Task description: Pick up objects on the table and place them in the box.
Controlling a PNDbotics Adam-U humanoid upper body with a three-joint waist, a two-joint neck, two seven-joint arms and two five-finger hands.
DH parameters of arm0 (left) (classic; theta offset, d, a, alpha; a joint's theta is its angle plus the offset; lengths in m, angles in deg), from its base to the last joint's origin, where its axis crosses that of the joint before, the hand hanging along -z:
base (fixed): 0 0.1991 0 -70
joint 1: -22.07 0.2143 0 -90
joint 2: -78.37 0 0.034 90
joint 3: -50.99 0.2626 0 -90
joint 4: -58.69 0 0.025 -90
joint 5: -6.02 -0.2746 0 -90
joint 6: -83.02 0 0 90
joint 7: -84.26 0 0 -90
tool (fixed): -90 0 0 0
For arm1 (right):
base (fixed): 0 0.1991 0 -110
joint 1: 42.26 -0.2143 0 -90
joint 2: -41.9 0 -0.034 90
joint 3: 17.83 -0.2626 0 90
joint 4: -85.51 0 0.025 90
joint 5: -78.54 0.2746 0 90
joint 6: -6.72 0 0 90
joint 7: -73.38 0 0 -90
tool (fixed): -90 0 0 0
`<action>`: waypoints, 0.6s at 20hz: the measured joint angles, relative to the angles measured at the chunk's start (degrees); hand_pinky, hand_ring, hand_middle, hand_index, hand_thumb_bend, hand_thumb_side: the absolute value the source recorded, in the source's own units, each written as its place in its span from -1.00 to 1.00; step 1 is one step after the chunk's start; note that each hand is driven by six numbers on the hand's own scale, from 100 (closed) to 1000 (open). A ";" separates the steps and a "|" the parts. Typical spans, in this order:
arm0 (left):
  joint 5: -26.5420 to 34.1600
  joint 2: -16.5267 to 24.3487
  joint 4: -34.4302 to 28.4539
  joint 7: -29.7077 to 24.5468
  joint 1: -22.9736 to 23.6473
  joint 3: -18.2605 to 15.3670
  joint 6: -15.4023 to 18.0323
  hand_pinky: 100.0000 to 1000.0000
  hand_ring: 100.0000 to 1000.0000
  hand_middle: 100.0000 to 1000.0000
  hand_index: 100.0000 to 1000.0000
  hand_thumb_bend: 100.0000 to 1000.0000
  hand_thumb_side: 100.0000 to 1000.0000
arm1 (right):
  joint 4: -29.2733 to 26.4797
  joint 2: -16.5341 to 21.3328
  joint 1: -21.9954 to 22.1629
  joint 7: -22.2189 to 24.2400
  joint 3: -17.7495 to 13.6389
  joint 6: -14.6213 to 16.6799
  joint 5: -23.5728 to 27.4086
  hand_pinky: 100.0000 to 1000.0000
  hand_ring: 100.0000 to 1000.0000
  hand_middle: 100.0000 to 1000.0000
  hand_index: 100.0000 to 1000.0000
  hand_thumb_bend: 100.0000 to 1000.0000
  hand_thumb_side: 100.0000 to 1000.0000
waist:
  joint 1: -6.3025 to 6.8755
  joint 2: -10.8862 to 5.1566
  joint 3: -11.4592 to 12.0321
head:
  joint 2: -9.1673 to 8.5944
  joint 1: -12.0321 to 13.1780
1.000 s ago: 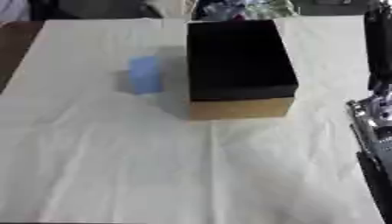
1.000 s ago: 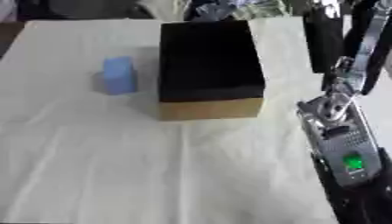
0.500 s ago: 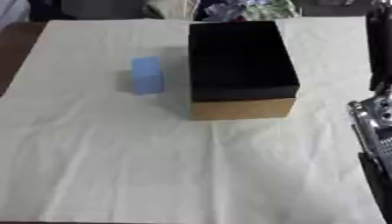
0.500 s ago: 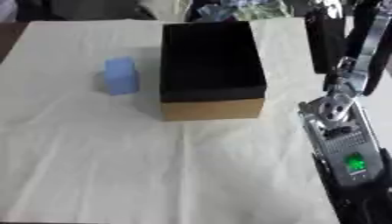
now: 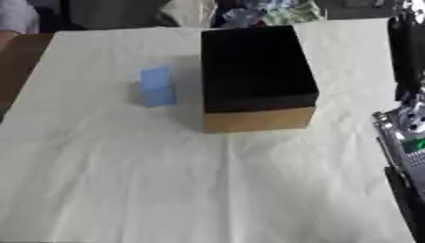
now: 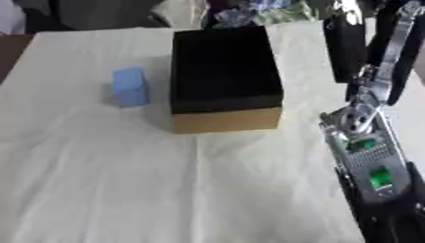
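i see a small light-blue rectangular block (image 6: 130, 87) standing on the cream cloth-covered table (image 5: 166, 180), just left of the open cardboard box with tan walls and a black inside (image 6: 222, 78) and apart from it by a narrow strip of cloth. the near half of the cloth lies bare right up to my edge, and the brown table edge shows at the far left corner. my right arm runs along the right edge, right of the box, with its hand (image 6: 345, 45) up by the far corner; i cannot tell how its fingers are set, and my left hand shows nowhere.
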 measured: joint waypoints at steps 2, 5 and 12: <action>-1.80 2.87 0.79 -1.78 -0.88 1.55 -1.78 0.96 0.60 0.51 0.86 -0.94 -0.27 | 0.00 0.00 0.00 0.05 0.02 -0.04 0.00 0.44 0.31 0.18 0.62 -1.00 0.06 | 0.05 0.00 -0.09 | 0.00 -0.02; -4.52 7.17 2.33 -4.47 -3.05 4.04 -4.48 0.96 0.61 0.53 0.86 -0.85 -0.20 | 0.00 0.00 0.01 0.17 0.06 -0.09 0.00 0.44 0.31 0.18 0.62 -1.00 0.06 | 0.09 -0.01 -0.24 | 0.00 0.03; -8.21 19.23 2.00 -11.78 -8.61 8.51 -15.40 0.97 0.63 0.55 0.87 -0.62 -0.10 | 0.00 -0.02 -0.02 0.48 0.41 -0.12 0.08 0.44 0.31 0.18 0.62 -1.00 0.06 | -0.45 -0.01 -1.31 | 0.02 0.85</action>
